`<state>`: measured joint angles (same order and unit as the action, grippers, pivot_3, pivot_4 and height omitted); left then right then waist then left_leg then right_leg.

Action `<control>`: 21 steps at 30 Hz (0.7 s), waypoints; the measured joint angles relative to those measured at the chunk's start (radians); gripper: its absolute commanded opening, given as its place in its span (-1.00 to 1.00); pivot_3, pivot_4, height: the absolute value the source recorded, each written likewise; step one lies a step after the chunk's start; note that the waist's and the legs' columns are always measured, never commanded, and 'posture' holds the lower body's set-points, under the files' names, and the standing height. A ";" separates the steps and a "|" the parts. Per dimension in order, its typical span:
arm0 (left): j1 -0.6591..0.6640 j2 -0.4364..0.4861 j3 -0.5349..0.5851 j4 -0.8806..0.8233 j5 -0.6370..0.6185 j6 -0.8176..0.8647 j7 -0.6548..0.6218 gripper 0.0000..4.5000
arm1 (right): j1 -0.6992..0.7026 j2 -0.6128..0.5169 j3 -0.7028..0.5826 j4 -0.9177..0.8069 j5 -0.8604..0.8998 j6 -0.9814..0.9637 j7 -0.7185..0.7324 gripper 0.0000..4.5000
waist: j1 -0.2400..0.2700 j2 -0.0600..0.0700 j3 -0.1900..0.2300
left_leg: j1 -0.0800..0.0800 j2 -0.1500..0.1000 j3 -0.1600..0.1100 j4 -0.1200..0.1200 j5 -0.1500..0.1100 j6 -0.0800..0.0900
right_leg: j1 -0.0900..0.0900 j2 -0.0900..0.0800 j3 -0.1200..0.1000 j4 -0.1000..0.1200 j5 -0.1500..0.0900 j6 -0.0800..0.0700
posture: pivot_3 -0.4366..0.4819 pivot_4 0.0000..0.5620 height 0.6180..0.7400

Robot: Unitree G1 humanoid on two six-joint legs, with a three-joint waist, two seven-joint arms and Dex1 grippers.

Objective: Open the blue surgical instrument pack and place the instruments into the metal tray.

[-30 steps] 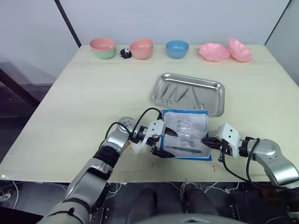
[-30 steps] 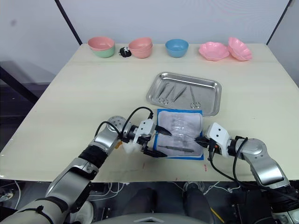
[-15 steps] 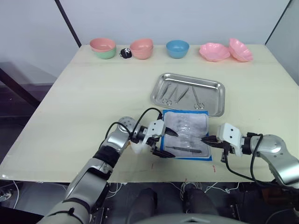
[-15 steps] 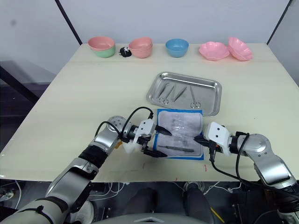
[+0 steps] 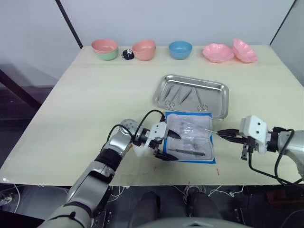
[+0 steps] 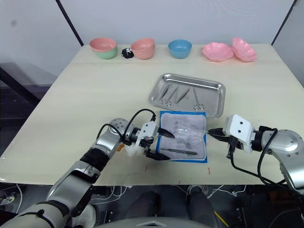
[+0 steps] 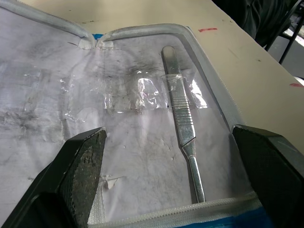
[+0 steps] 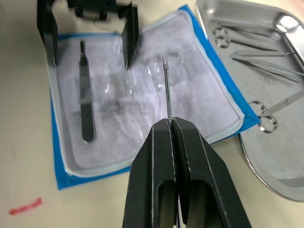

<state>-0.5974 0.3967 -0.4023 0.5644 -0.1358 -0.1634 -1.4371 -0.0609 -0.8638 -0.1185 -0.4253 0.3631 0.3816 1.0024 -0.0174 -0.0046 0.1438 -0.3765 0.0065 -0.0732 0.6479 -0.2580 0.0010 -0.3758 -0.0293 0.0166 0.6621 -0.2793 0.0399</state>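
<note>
Right gripper [image 8: 172, 124] clenched on a thin probe [image 8: 166, 90] above the opened blue pack [image 5: 190, 137], just in front of the metal tray [image 5: 192, 95]. Left gripper [image 5: 167, 145] spread wide over a scalpel handle [image 7: 182, 123] in the pack.

- Light is bright and even, falling from above; the table [image 5: 95, 95] shows soft, short shadows under the far bowls [image 5: 142, 49].
- Glare glints on the tray [image 5: 164, 90], sharpest at its far corner in the right wrist view.
- Up close, the left gripper's fingers [image 7: 80, 161] look sharp and scuffed.
</note>
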 measured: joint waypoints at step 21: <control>0.005 -0.001 0.003 -0.005 0.000 0.000 0.006 1.00 | -0.512 0.427 0.035 0.288 -0.002 0.477 -0.645 -0.98 | -0.001 0.008 -0.004 | 0.000 -0.001 -0.001 0.000 0.000 0.000 | -0.001 0.000 0.001 0.000 0.001 -0.002 | -0.05 -0.47 1.00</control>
<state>-0.5922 0.3960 -0.3989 0.5592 -0.1359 -0.1635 -1.4308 -0.5731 -0.4367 -0.0830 -0.1378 0.3614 0.8588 0.3577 -0.0187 0.0033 0.1397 -0.3766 0.0059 -0.0737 0.6476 -0.2578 0.0015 -0.3767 -0.0296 0.0172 0.6625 -0.2781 0.0377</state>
